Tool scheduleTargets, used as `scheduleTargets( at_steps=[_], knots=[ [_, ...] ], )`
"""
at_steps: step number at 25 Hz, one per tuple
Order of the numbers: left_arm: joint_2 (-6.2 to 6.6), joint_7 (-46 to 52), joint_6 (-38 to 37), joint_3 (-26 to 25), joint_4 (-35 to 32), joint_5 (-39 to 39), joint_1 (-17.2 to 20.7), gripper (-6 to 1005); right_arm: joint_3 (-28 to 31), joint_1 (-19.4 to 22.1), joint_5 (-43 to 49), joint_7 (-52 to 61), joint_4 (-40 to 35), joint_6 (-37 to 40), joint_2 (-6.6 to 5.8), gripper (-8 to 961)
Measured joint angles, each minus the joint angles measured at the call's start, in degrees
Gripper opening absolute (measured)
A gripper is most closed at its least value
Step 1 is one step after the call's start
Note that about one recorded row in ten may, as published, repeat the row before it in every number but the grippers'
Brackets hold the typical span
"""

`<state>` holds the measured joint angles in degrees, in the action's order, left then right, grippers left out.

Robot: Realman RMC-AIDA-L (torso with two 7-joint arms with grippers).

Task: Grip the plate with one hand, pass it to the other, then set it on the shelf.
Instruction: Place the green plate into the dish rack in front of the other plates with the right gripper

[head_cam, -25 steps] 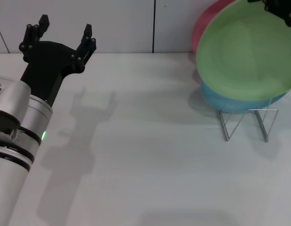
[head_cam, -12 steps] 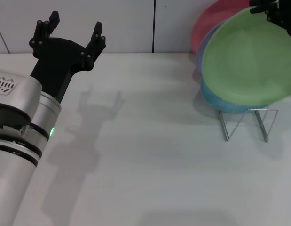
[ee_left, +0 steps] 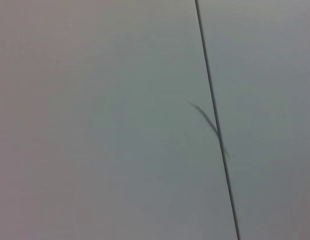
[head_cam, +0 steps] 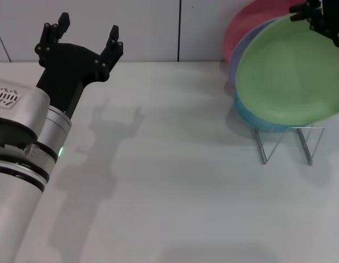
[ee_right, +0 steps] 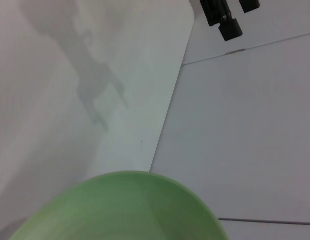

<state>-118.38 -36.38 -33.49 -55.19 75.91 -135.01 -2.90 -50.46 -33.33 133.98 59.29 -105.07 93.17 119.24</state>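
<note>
Plate point(head_cam: 292, 74) lower now, under right end effector point(head_cam: 317, 15)

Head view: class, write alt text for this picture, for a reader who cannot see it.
A green plate is held above a wire rack at the right, in front of blue, lavender and pink plates, with the right hand at its top edge. The left hand, fingers spread and empty, hangs over the white table at the left.
</note>
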Motion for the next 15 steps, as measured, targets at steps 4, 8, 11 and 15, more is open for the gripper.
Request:
scheduleTargets(
  at_steps=[4, 8, 11, 15],
  knots=[
    [0.00, 0.00, 0.00, -0.09, 0.00, 0.01, 0.04, 859, -0.07, 0.61, 0.15, -0.15, -0.07, 0.30, 0.04, 85],
    [0.00, 0.00, 0.00, 0.04, 0.00, -0.06, -0.02, 859, -0.16, 1.49, 0.26, -1.16, -0.12, 0.43, 0.21, 93],
    [-0.05, 0.02, 0.00, 0.02, 0.00, -0.03, -0.02, 859, -0.16, 1.90, 0.27, -1.69, -0.13, 0.44, 0.29, 99],
    [-0.05, 0.26, 0.00, -0.07, 0.01, -0.02, -0.01, 859, -0.12, 2.19, 0.42, -2.20, -0.03, 0.42, 0.32, 107]
  ],
)
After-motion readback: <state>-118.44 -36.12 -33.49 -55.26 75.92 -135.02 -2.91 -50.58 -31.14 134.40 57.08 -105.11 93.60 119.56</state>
